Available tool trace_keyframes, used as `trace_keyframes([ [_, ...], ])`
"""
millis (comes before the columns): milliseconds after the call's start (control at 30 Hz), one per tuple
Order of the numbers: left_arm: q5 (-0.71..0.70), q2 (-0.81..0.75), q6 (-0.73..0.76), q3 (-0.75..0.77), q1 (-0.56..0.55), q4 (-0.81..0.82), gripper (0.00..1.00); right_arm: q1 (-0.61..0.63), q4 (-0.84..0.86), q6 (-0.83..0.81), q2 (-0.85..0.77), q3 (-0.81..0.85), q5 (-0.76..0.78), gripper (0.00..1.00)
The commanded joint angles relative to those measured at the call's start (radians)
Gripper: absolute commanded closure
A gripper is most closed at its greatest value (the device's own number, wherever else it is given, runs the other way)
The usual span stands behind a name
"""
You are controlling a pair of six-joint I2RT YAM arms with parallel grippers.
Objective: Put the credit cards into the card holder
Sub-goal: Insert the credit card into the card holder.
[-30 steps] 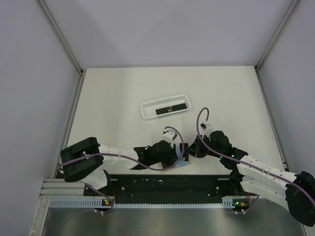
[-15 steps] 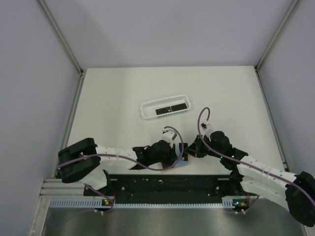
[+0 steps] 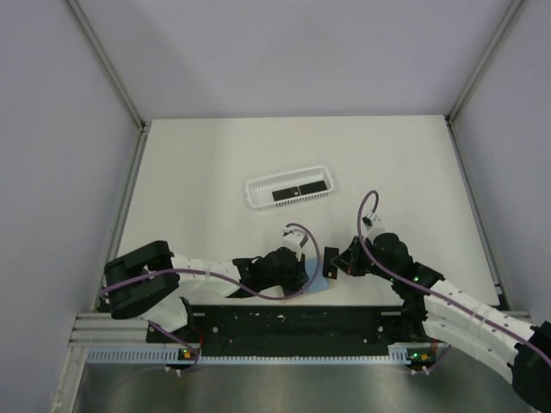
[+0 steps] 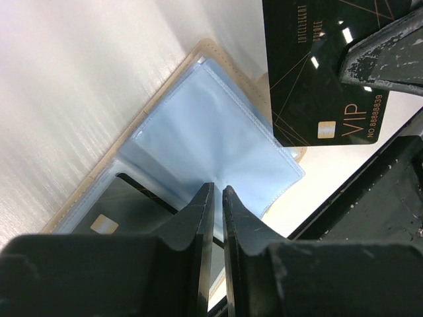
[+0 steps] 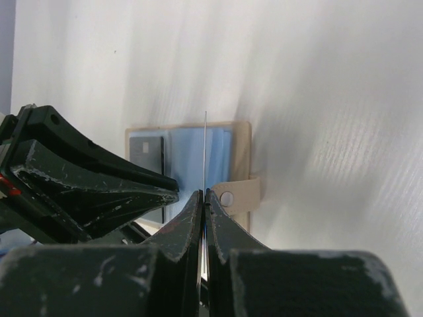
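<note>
The tan card holder (image 4: 198, 49) lies open at the table's near edge, showing blue plastic sleeves (image 4: 211, 132). One black credit card (image 4: 125, 208) sits in a sleeve. My left gripper (image 4: 218, 188) is shut on a blue sleeve, holding it up; in the top view the left gripper (image 3: 306, 277) is over the holder. My right gripper (image 5: 204, 192) is shut on a black VIP credit card (image 4: 317, 79), seen edge-on (image 5: 205, 148) and held upright just above the holder (image 5: 242, 155). In the top view the right gripper (image 3: 338, 263) and this card (image 3: 331, 262) are right of the left gripper.
A long white perforated basket (image 3: 258, 196) stands at mid-table with more black cards (image 3: 301, 189) inside. The black arm base rail (image 3: 293, 323) runs just near of the holder. The holder's snap tab (image 5: 238, 195) sticks out toward my right gripper.
My right arm has shifted right and nearer, and the black card now shows upright just right of the left gripper. The left gripper has stayed over the holder.
</note>
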Motion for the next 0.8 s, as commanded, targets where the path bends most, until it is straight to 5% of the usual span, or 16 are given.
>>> trace_keyframes([
  [0,0.004,0.005,-0.017,-0.035,-0.002,0.034,0.84,-0.01,-0.007,-0.022,0.008,0.035,0.025,1.0],
  [767,0.008,-0.001,-0.042,-0.084,-0.003,0.052,0.84,-0.01,0.024,-0.038,0.057,0.044,0.015,1.0],
])
